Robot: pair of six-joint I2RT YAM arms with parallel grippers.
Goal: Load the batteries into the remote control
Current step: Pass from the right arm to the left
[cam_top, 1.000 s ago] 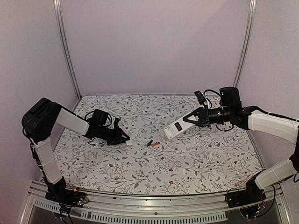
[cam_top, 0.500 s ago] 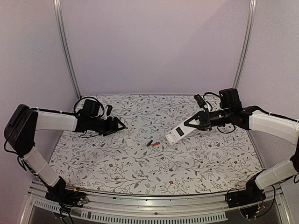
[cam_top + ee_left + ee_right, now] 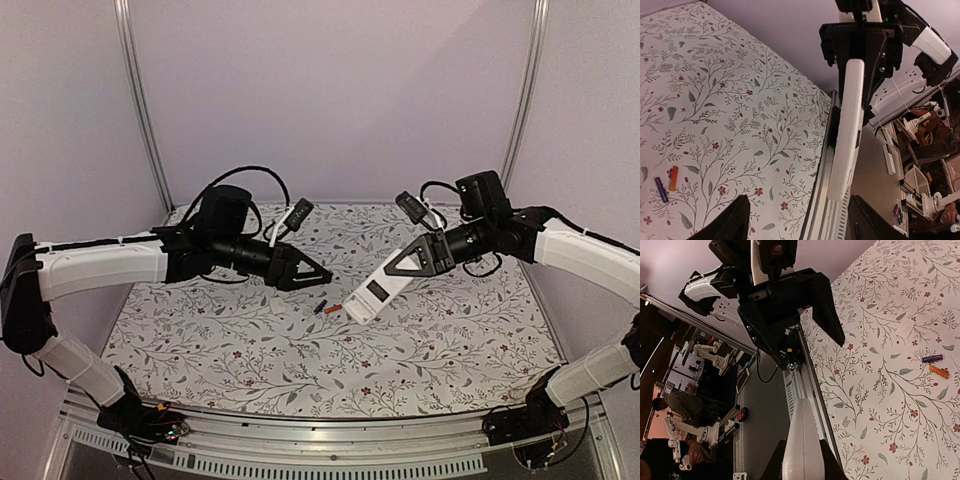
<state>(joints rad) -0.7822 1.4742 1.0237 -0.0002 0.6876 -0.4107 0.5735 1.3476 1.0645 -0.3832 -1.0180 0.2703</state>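
The white remote control [image 3: 372,290] is held in my right gripper [image 3: 408,262], which is shut on its upper end and holds it tilted, low end high above the mat. It fills the bottom of the right wrist view [image 3: 802,440] and hangs across the left wrist view [image 3: 847,130]. The black battery [image 3: 320,306] and the orange-red battery [image 3: 333,308] lie side by side on the mat just left of the remote's low end; both also show in the left wrist view [image 3: 673,178] and the right wrist view [image 3: 939,371]. My left gripper [image 3: 318,278] is open and empty, above the mat, pointing at the remote.
The floral mat [image 3: 420,350] covers the table. A thin white cover piece [image 3: 905,329] lies flat on it left of the batteries. Walls and metal posts [image 3: 140,100] close the back and sides. A metal rail [image 3: 300,450] runs along the near edge.
My left arm has swung from the far left towards the middle, its open gripper now high above the mat. My right gripper has brought the remote slightly left and towards the front.
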